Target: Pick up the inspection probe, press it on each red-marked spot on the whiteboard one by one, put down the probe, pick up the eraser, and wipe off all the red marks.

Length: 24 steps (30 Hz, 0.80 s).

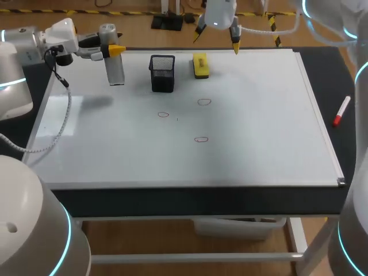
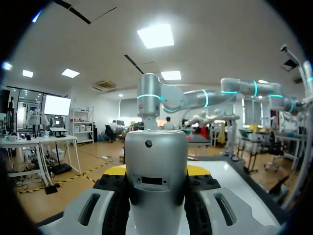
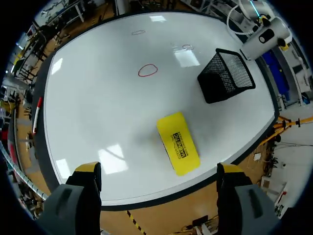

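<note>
Whiteboard covers most of the table. The black mesh cup stands near its far edge, can't tell what's inside. Left gripper is clamped on the silver probe, upright over the far left corner. Right gripper hangs wide open, holding nothing, above the yellow eraser beside the cup. Three red marks sit mid-board.
</note>
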### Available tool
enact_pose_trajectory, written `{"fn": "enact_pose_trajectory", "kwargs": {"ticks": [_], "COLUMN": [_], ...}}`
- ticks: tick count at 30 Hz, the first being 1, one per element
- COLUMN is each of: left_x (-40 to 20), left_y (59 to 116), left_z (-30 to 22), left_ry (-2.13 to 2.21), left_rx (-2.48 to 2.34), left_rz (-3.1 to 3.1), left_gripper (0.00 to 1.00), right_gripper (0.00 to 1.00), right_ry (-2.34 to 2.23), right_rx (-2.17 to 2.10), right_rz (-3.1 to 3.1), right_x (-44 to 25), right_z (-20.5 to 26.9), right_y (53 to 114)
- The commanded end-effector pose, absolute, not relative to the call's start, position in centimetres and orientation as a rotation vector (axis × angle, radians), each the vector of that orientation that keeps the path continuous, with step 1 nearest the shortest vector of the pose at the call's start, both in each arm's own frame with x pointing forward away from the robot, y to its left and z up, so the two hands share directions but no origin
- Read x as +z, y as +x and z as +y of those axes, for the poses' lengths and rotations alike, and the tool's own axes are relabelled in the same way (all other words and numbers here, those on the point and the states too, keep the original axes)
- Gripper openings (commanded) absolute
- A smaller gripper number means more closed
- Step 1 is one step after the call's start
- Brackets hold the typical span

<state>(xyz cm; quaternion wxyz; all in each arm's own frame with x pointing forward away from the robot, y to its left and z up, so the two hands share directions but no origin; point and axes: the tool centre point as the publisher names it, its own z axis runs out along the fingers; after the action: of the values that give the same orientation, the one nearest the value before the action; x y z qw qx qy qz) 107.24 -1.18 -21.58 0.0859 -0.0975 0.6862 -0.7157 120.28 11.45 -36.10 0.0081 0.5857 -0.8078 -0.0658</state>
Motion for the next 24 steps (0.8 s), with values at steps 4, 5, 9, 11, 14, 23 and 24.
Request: {"fn": "enact_pose_trajectory", "kwargs": {"ticks": [4, 5, 9, 11, 14, 23, 24], "left_x": [-21.5, -21.5, -21.5, -21.5, -21.5, -21.5, -21.5], "left_y": [107.2, 107.2, 107.2, 107.2, 107.2, 107.2, 107.2], "left_z": [-1.3, -1.3, -1.3, -1.3, -1.3, -1.3, -1.3], "left_ry": [-0.290, -0.290, -0.290, -0.290, -0.290, -0.290, -0.290], "left_rx": [-2.131, -2.131, -2.131, -2.131, -2.131, -2.131, -2.131], "left_rz": [2.041, 2.041, 2.041, 2.041, 2.041, 2.041, 2.041], "left_gripper": [0.00, 0.00, 0.00, 0.00, 0.00, 0.00, 0.00], "right_gripper": [1.00, 1.00, 1.00, 1.00, 1.00, 1.00, 1.00], "right_ry": [1.905, 1.925, 2.013, 2.034, 2.061, 2.118, 2.117], "right_rx": [0.024, 0.030, 0.018, -0.004, -0.040, -0.106, -0.102], "right_rz": [-2.252, -2.240, -2.226, -2.237, -2.271, -2.336, -2.334], "right_x": [-37.1, -37.2, -37.7, -38.1, -38.6, -40.1, -40.2], "right_z": [12.7, 12.8, 13.2, 13.3, 13.6, 14.4, 14.5], "right_y": [120.0, 119.8, 119.3, 119.1, 118.5, 117.3, 117.3]}}
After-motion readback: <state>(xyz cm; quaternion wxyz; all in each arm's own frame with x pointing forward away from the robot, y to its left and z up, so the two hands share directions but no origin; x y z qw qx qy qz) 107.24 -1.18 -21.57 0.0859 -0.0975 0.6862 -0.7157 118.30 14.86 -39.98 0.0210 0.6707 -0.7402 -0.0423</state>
